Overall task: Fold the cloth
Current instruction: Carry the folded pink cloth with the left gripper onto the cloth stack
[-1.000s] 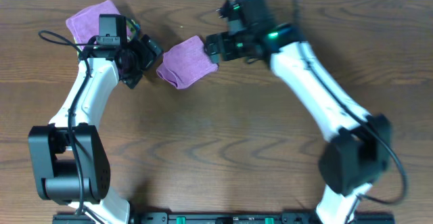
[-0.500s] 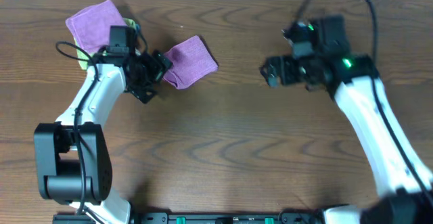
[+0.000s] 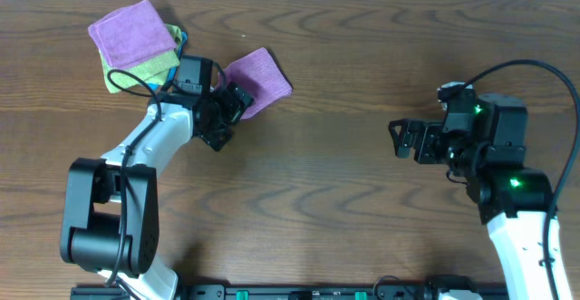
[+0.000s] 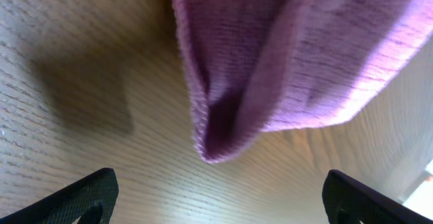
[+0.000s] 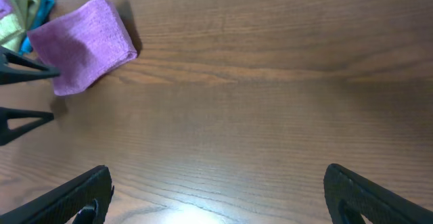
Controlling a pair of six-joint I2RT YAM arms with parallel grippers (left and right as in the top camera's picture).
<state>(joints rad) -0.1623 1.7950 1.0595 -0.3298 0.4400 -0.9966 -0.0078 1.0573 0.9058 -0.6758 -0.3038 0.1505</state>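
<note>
A folded purple cloth [image 3: 260, 75] lies on the wooden table at the back left; it also shows close up in the left wrist view [image 4: 298, 55] and at the far left of the right wrist view [image 5: 81, 45]. My left gripper [image 3: 232, 111] is open and empty, its fingertips right at the cloth's folded near edge. My right gripper [image 3: 400, 139] is open and empty over bare table at the right, well away from the cloth.
A stack of folded cloths, purple [image 3: 132, 32] on top of green [image 3: 145, 69] with a blue edge, lies at the back left behind the left arm. The table's far edge runs along the top.
My right gripper drew back from the cloth, far to the right and nearer. My left gripper moved right, up to the cloth's edge.
</note>
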